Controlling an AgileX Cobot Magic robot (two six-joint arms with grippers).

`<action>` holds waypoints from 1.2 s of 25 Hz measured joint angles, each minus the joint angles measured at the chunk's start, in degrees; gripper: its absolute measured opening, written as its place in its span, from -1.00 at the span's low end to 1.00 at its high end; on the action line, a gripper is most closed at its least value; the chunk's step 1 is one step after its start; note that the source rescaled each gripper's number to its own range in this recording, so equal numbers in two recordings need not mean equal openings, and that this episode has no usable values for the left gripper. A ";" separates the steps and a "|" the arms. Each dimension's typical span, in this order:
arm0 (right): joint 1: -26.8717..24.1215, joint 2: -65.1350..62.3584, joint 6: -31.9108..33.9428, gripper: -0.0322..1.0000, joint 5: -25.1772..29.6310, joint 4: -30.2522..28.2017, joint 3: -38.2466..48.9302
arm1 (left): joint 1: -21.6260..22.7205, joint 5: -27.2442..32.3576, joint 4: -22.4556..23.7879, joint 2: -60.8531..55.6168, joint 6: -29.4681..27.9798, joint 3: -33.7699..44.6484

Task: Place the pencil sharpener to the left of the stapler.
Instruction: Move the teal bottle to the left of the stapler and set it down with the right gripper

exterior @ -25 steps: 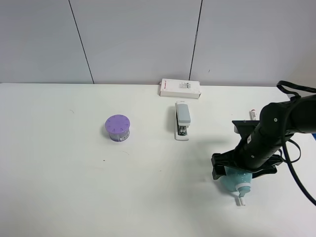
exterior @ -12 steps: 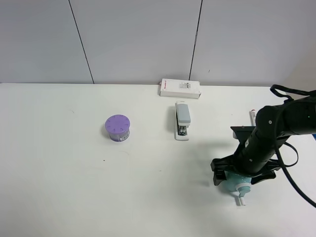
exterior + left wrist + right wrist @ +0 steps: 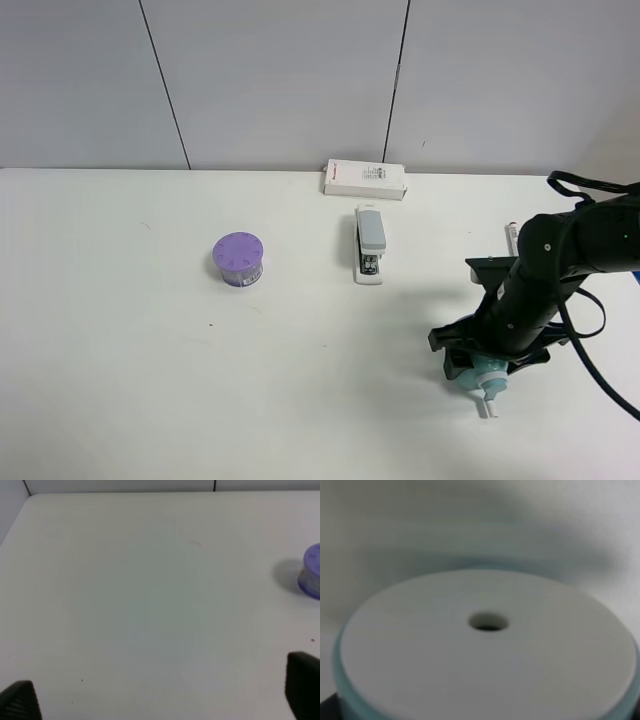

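Since the glossy teal pencil sharpener (image 3: 480,374) lies right of the grey-topped stapler (image 3: 369,243), it is straddled by the right gripper (image 3: 488,360), now closed.

Change over 1 second, high view. The right gripper (image 3: 489,362) is sinking lower over the pencil sharpener (image 3: 486,381), which is lying at the near right of the table (image 3: 150,350). Its 2 black jaws, spread wide on either side of the teal body 1 second ago, are drawing inward, and the span between them is narrowing. The gripper is covering more of the sharpener: a broad teal patch was showing beneath the jaws before, whereas only a thin teal edge beside the white collar is showing now. The right arm (image 3: 560,250) is tipping downward with the gripper. Whether the jaws are pressing on the body cannot be told.
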 joint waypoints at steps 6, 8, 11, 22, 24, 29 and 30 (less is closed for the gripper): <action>0.00 -0.06 -3.98 -0.93 11.80 -0.05 -5.03 | 0.00 0.00 0.00 0.00 0.00 0.00; 0.00 -0.36 -5.09 -0.93 15.59 -0.19 -7.85 | 0.00 0.00 0.00 0.00 0.00 0.00; 0.23 -1.12 -5.90 -0.93 19.39 -0.58 -11.53 | 0.00 0.00 0.00 0.00 0.00 0.00; 7.95 -1.19 -6.21 -0.93 25.85 -1.18 -28.23 | 0.00 0.00 0.00 0.00 0.00 0.00; 9.11 -0.79 -6.21 -0.93 26.85 -0.70 -32.08 | 0.00 0.00 0.00 0.00 0.00 0.00; 11.06 3.73 -6.27 -0.93 30.66 -0.24 -43.14 | 0.00 0.00 0.00 0.00 0.00 0.00; 11.41 5.38 -6.27 -0.93 31.81 -0.55 -45.74 | 0.00 0.00 0.00 0.00 0.00 0.00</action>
